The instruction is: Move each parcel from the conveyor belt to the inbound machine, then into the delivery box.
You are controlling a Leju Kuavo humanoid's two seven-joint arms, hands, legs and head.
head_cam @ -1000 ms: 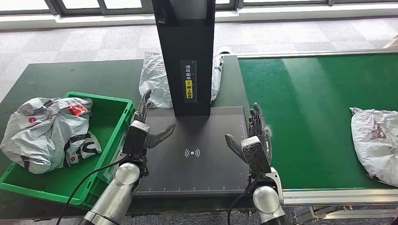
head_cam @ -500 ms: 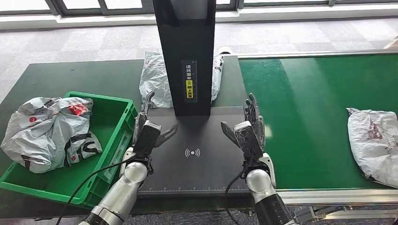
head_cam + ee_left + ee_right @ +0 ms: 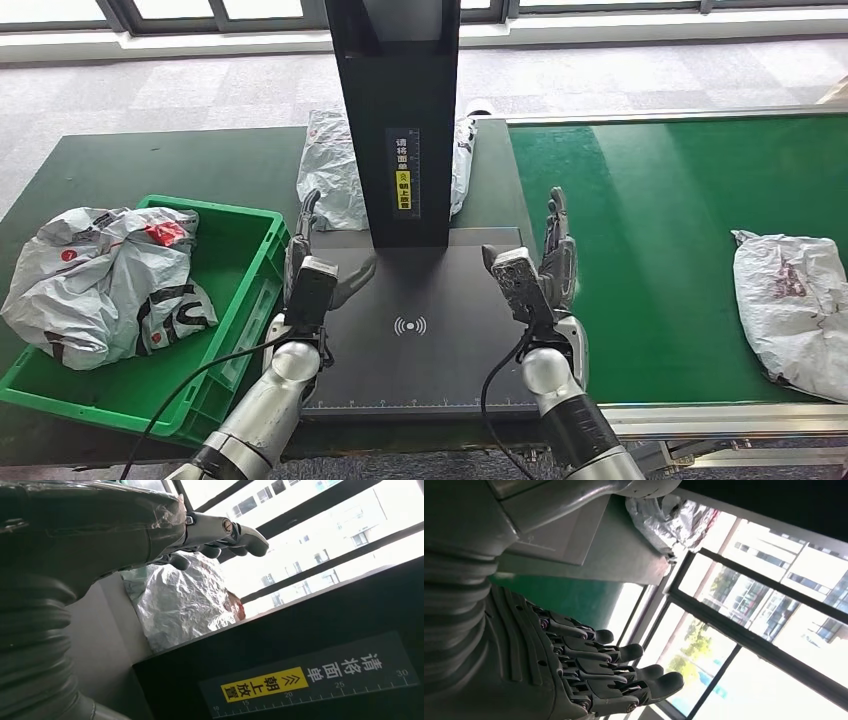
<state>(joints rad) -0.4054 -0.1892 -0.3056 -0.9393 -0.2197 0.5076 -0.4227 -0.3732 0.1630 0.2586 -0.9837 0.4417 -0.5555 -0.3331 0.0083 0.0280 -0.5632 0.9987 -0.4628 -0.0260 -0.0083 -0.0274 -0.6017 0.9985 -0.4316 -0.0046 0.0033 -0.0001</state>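
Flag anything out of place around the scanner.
One crumpled grey plastic parcel lies on the table behind the black scanner column, off the scan plate. Another grey parcel overhangs the green crate's rim.

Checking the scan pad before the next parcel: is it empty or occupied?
Empty. The dark scan pad shows bare surface around its symbol; both open robot hands hover at its sides.

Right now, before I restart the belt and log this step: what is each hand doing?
Left hand: open, fingers spread, holding nothing, above the scanner platform.
Right hand: open, fingers spread, holding nothing.
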